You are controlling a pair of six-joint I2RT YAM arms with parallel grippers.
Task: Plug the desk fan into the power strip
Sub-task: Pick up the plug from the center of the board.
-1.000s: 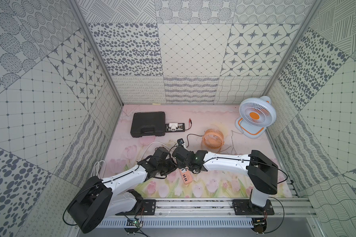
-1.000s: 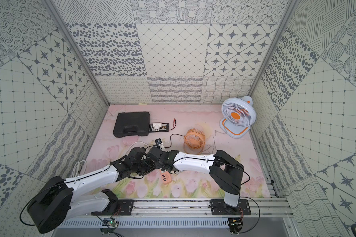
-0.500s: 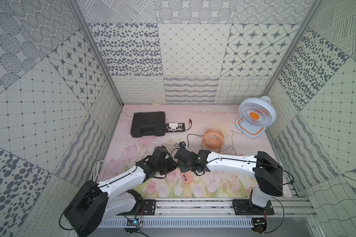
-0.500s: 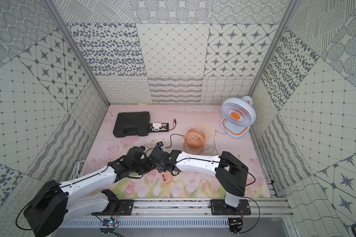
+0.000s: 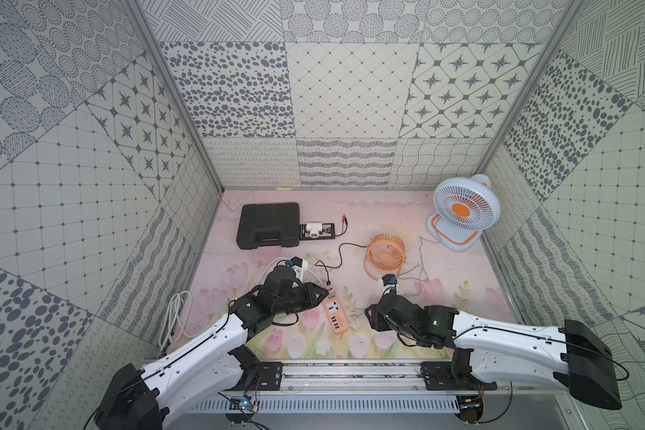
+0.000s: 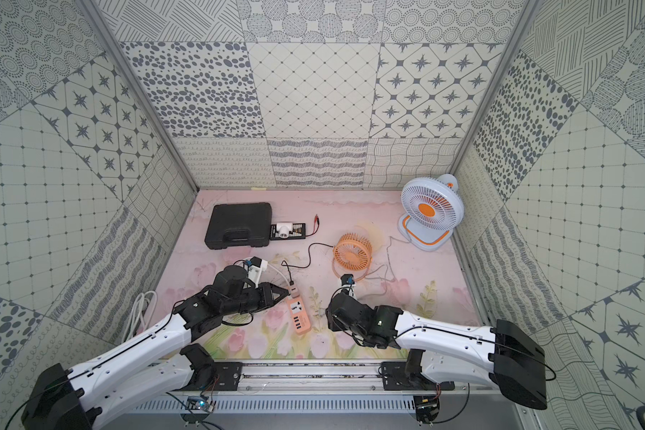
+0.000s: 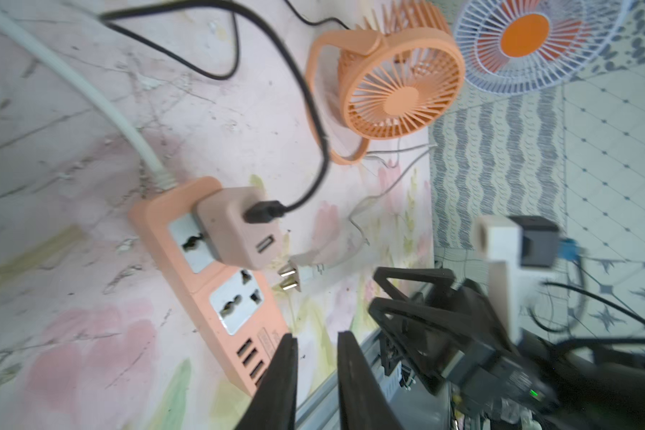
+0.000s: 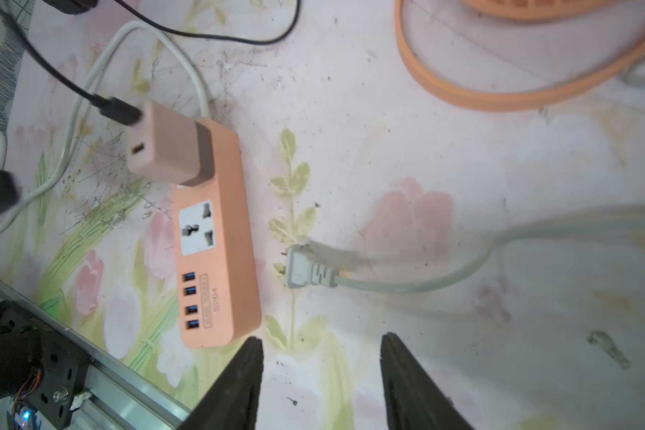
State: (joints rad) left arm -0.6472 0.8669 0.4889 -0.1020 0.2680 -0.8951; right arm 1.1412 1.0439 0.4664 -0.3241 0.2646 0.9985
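The peach power strip (image 5: pixel 335 316) (image 6: pixel 298 316) (image 7: pixel 237 307) (image 8: pixel 235 242) lies flat on the mat. A pink adapter (image 7: pixel 231 231) (image 8: pixel 164 149) sits in its far socket, with the small orange fan's (image 5: pixel 386 257) (image 7: pixel 399 93) black cable in it. The white desk fan (image 5: pixel 462 212) (image 6: pixel 431 212) stands at the back right. A grey two-pin plug (image 7: pixel 295 277) (image 8: pixel 306 271) lies loose beside the strip. My left gripper (image 5: pixel 324 294) (image 7: pixel 317 337) hovers by the strip, narrowly open and empty. My right gripper (image 5: pixel 369 316) (image 8: pixel 321 338) is open and empty, short of the plug.
A black case (image 5: pixel 269 225) and a black box with a white adapter (image 5: pixel 316 231) lie at the back left. A coiled white cord (image 5: pixel 174 316) rests by the left wall. The metal rail (image 5: pixel 350 368) runs along the front edge. Patterned walls close in three sides.
My right gripper has drawn back from the strip toward the right and opened. The left gripper has stayed beside the strip, and its fingers have parted a little.
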